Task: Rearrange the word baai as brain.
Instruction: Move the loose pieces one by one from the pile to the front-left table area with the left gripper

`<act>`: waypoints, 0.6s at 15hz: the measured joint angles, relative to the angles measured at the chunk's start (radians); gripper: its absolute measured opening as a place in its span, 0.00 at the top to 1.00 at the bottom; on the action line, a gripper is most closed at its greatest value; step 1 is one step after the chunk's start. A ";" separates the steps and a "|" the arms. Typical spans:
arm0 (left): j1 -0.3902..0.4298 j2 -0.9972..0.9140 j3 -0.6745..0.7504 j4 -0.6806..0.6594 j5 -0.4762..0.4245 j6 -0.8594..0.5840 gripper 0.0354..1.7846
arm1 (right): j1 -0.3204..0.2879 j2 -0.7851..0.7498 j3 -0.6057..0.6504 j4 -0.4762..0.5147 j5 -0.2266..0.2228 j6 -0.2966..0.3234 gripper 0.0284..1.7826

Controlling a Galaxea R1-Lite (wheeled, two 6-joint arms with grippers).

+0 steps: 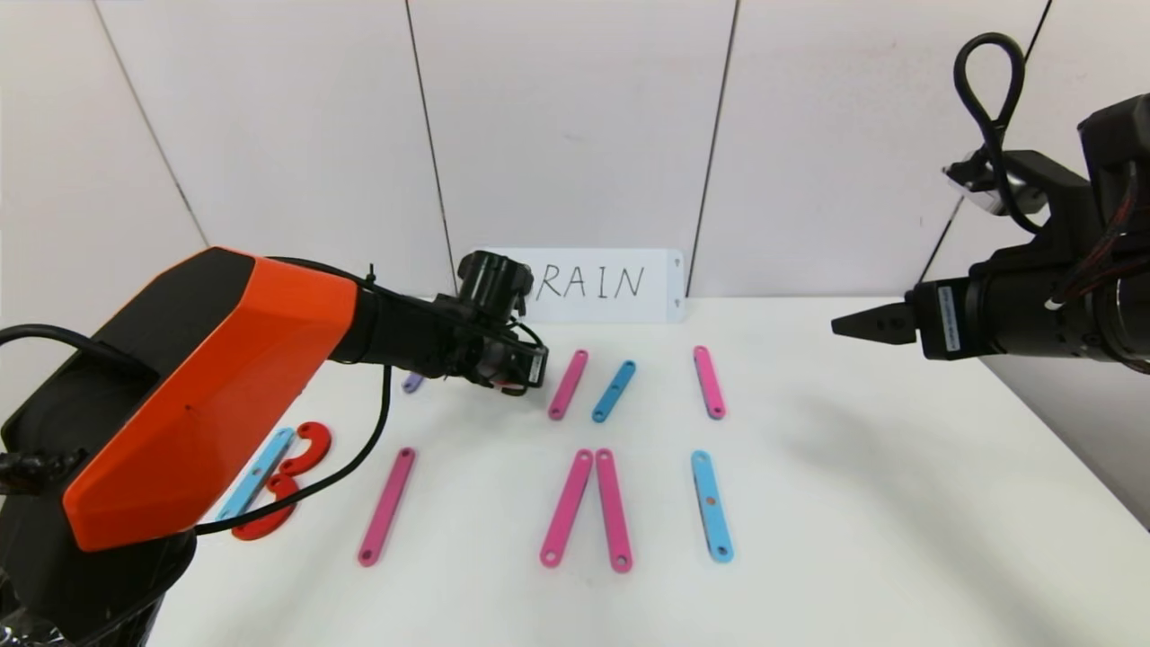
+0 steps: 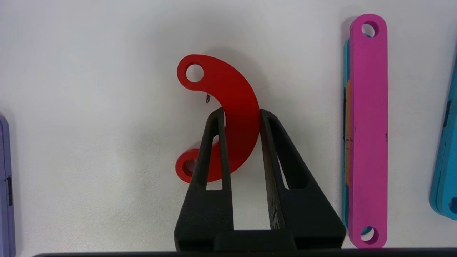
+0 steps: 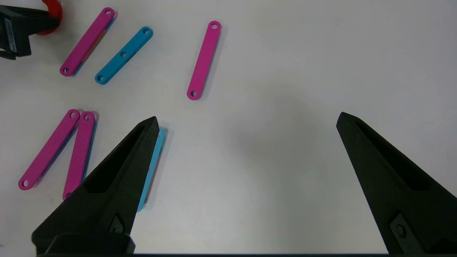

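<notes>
Closest in, right under the left wrist camera, a red half-ring (image 2: 232, 117) lies on the white table (image 2: 89, 142) with the left gripper (image 2: 242, 113) clamped across its curved band, one finger on the inner edge and one on the outer. A purple strip (image 2: 5, 185) sits well off to one side of those jaws, and a pink strip (image 2: 367, 132), stacked over a blue one, lies near the other side.

From the head view, going left to right: a blue strip with two red half-rings (image 1: 287, 481) forms the B, nearer the camera than and to the left of the left gripper (image 1: 521, 377); then a lone pink strip (image 1: 386, 506), the pink A pair (image 1: 586, 509), and a blue strip (image 1: 712, 506). The card reading BRAIN (image 1: 597, 285) stands just beyond the jaws.

The right gripper (image 3: 246, 121) hangs far to the right, spread wide, holding nothing.
</notes>
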 joint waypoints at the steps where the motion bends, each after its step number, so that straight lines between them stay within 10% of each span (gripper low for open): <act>1: 0.000 -0.005 -0.001 0.000 0.003 -0.001 0.85 | 0.000 0.000 0.000 0.000 0.001 0.000 0.02; 9: 0.000 -0.087 0.043 0.036 0.011 0.000 0.85 | 0.003 -0.002 0.005 0.000 0.003 0.000 0.02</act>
